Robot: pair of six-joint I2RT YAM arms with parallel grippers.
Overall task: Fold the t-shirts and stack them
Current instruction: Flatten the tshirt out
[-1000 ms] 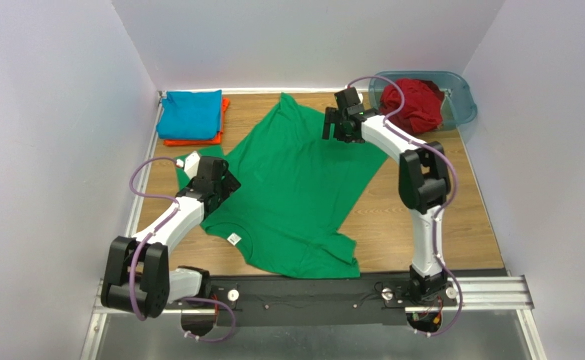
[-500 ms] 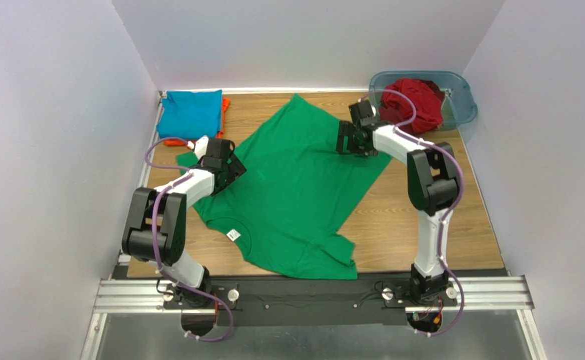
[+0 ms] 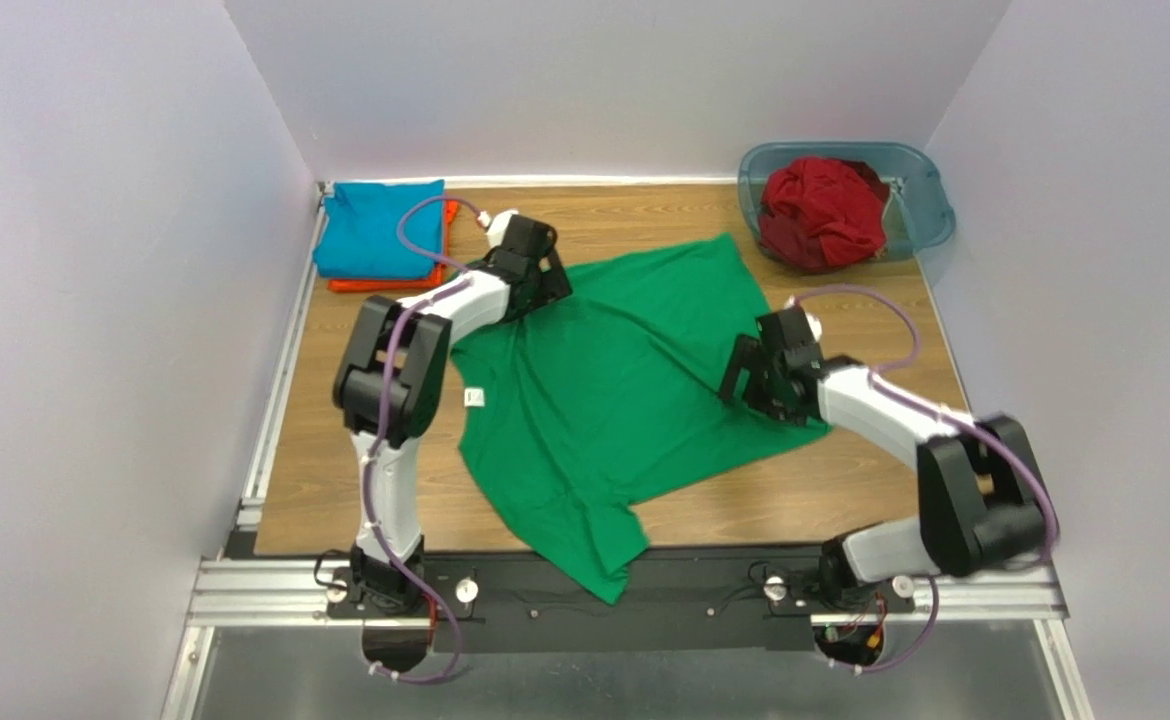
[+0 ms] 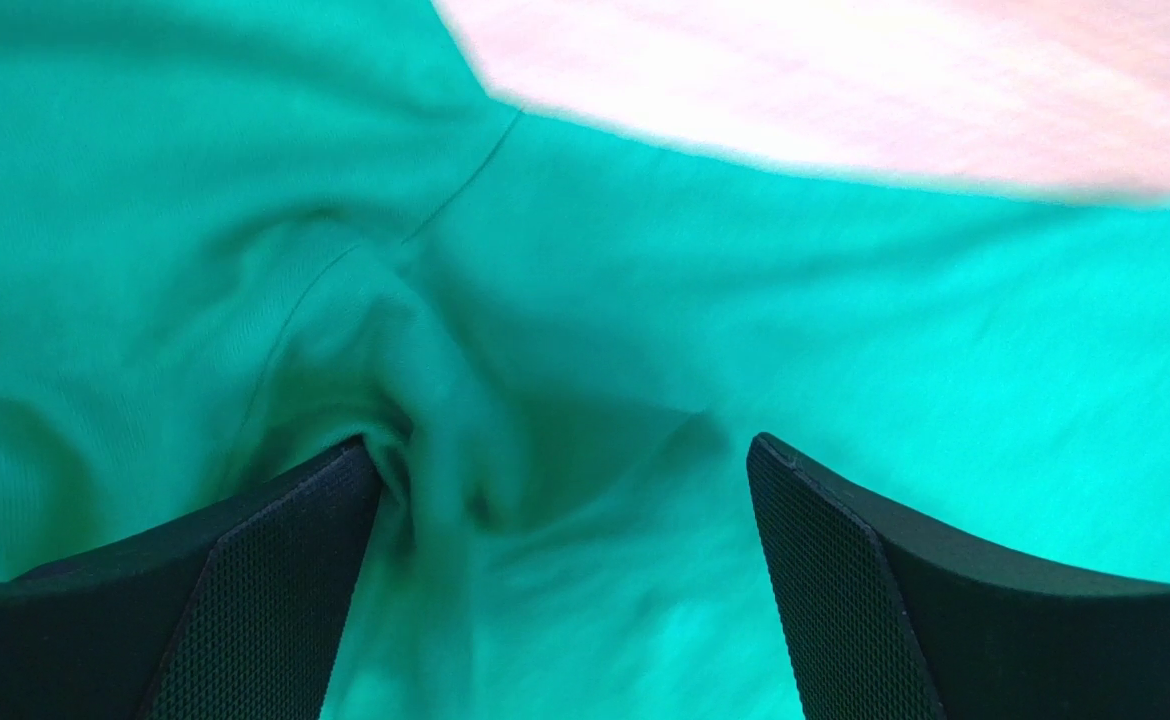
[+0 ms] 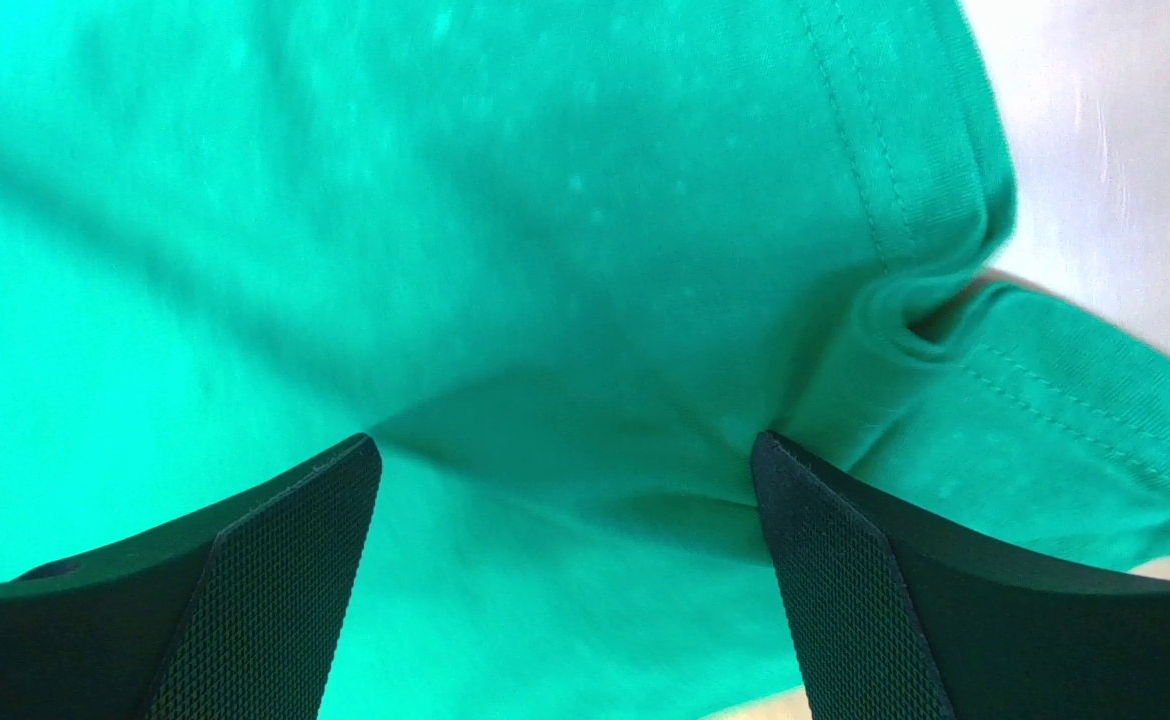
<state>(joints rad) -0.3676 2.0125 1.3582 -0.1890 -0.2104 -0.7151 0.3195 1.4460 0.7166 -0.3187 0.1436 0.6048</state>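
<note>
Both arms have swung since a second ago, and the green shirt [image 3: 621, 390] has turned on the worktop [image 3: 313, 450]. It lies spread out, one sleeve reaching the near edge. The left hand [image 3: 534, 282] now sits at the shirt's far left corner and the right hand [image 3: 749, 378] at its right edge. Each hand's fingers stand spread wide over rumpled green cloth. The blue shirt [image 3: 381, 228] lies folded on the orange shirt [image 3: 381, 282] at the far left. The red shirt [image 3: 821, 210] is heaped in the tub [image 3: 922, 203].
</note>
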